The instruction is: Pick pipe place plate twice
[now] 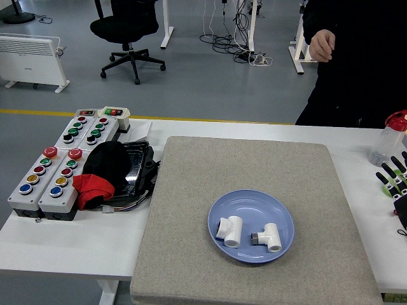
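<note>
Button boxes, grey w/ coloured push-buttons, sit at the table's left edge, w/ a black-and-red cloth bundle just beside them. Grey felt mat covers the table's middle. On it, toward the near edge, is a blue round plate holding both white plastic pipe tees: left pipe fitting and right pipe fitting, apart from each other. So both placements look done. Right hand is at the table's right edge, fingers spread, holding nothing; a clear bottle w/ red cap stands just beyond it. Left hand is not in view. Person in dark clothes stands at the far right corner. Risk: the right hand, being so near, could knock the bottle over when it moves.
</note>
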Robot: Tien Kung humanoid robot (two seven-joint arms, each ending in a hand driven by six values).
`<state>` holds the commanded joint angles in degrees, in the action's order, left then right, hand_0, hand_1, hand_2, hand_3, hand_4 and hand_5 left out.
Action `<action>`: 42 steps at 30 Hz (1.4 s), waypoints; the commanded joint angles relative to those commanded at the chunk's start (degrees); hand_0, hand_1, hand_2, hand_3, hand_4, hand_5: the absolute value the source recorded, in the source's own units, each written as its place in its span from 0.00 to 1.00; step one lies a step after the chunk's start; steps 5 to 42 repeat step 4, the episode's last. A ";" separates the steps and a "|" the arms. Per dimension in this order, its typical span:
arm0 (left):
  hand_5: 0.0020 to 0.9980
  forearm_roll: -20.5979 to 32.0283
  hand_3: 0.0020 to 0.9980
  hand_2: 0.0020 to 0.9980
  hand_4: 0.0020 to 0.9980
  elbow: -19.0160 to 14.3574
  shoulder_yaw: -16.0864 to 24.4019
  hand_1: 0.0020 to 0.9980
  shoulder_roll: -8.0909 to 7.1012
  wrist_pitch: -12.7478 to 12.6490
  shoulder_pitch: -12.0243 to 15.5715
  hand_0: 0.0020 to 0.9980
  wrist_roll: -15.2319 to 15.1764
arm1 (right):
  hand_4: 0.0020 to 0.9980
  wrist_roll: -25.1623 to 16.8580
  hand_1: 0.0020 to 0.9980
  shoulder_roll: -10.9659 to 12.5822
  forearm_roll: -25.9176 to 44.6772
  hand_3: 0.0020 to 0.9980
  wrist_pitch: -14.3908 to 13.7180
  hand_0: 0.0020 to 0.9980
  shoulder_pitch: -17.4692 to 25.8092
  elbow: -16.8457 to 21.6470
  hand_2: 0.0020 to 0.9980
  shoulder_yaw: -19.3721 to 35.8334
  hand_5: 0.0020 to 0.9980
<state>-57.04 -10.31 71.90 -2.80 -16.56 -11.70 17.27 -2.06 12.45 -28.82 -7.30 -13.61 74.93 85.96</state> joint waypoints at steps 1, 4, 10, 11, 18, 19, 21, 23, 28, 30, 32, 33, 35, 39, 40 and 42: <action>1.00 0.00 0.66 0.72 0.40 0.00 0.01 0.75 -0.01 0.00 0.00 0.71 0.02 | 0.59 -0.03 0.76 0.00 0.03 0.85 -0.01 0.79 0.00 0.00 0.82 0.03 0.60; 1.00 -0.05 0.66 0.72 0.40 0.00 0.04 0.75 0.01 -0.02 -0.01 0.71 0.06 | 0.59 -0.10 0.76 -0.02 0.11 0.85 -0.01 0.79 -0.02 -0.02 0.82 0.07 0.60; 1.00 -0.05 0.66 0.72 0.40 0.00 0.04 0.75 0.01 -0.02 -0.01 0.71 0.06 | 0.59 -0.10 0.76 -0.02 0.11 0.85 -0.01 0.79 -0.02 -0.02 0.82 0.07 0.60; 1.00 -0.05 0.66 0.72 0.40 0.00 0.04 0.75 0.01 -0.02 -0.01 0.71 0.06 | 0.59 -0.10 0.76 -0.02 0.11 0.85 -0.01 0.79 -0.02 -0.02 0.82 0.07 0.60; 1.00 -0.05 0.66 0.72 0.40 0.00 0.04 0.75 0.01 -0.02 -0.01 0.71 0.06 | 0.59 -0.10 0.76 -0.02 0.11 0.85 -0.01 0.79 -0.02 -0.02 0.82 0.07 0.60; 1.00 -0.05 0.66 0.72 0.40 0.00 0.04 0.75 0.01 -0.02 -0.01 0.71 0.06 | 0.59 -0.10 0.76 -0.02 0.11 0.85 -0.01 0.79 -0.02 -0.02 0.82 0.07 0.60; 1.00 -0.05 0.66 0.72 0.40 0.00 0.04 0.75 0.01 -0.02 -0.01 0.71 0.06 | 0.59 -0.10 0.76 -0.02 0.11 0.85 -0.01 0.79 -0.02 -0.02 0.82 0.07 0.60; 1.00 -0.05 0.66 0.72 0.40 0.00 0.04 0.75 0.01 -0.02 -0.01 0.71 0.06 | 0.59 -0.10 0.76 -0.02 0.11 0.85 -0.01 0.79 -0.02 -0.02 0.82 0.07 0.60; 1.00 -0.05 0.66 0.72 0.40 0.00 0.04 0.75 0.01 -0.02 -0.01 0.71 0.06 | 0.59 -0.10 0.76 -0.02 0.11 0.85 -0.01 0.79 -0.02 -0.02 0.82 0.07 0.60; 1.00 -0.05 0.66 0.72 0.40 0.00 0.04 0.75 0.01 -0.02 -0.01 0.71 0.06 | 0.59 -0.10 0.76 -0.02 0.11 0.85 -0.01 0.79 -0.02 -0.02 0.82 0.07 0.60; 1.00 -0.05 0.66 0.72 0.40 0.00 0.04 0.75 0.01 -0.02 -0.01 0.71 0.06 | 0.59 -0.10 0.76 -0.02 0.11 0.85 -0.01 0.79 -0.02 -0.02 0.82 0.07 0.60; 1.00 -0.05 0.66 0.72 0.40 0.00 0.04 0.75 0.01 -0.02 -0.01 0.71 0.06 | 0.59 -0.10 0.76 -0.02 0.11 0.85 -0.01 0.79 -0.02 -0.02 0.82 0.07 0.60; 1.00 -0.05 0.66 0.72 0.40 0.00 0.04 0.75 0.01 -0.02 -0.01 0.71 0.06 | 0.59 -0.10 0.76 -0.02 0.11 0.85 -0.01 0.79 -0.02 -0.02 0.82 0.07 0.60; 1.00 -0.05 0.66 0.72 0.40 0.00 0.04 0.75 0.01 -0.02 -0.01 0.71 0.06 | 0.59 -0.10 0.76 -0.02 0.11 0.85 -0.01 0.79 -0.02 -0.02 0.82 0.07 0.60; 1.00 -0.05 0.66 0.72 0.40 0.00 0.04 0.75 0.01 -0.02 -0.01 0.71 0.06 | 0.59 -0.10 0.76 -0.02 0.11 0.85 -0.01 0.79 -0.02 -0.02 0.82 0.07 0.60; 1.00 -0.05 0.66 0.72 0.40 0.00 0.04 0.75 0.01 -0.02 -0.01 0.71 0.06 | 0.59 -0.10 0.76 -0.02 0.11 0.85 -0.01 0.79 -0.02 -0.02 0.82 0.07 0.60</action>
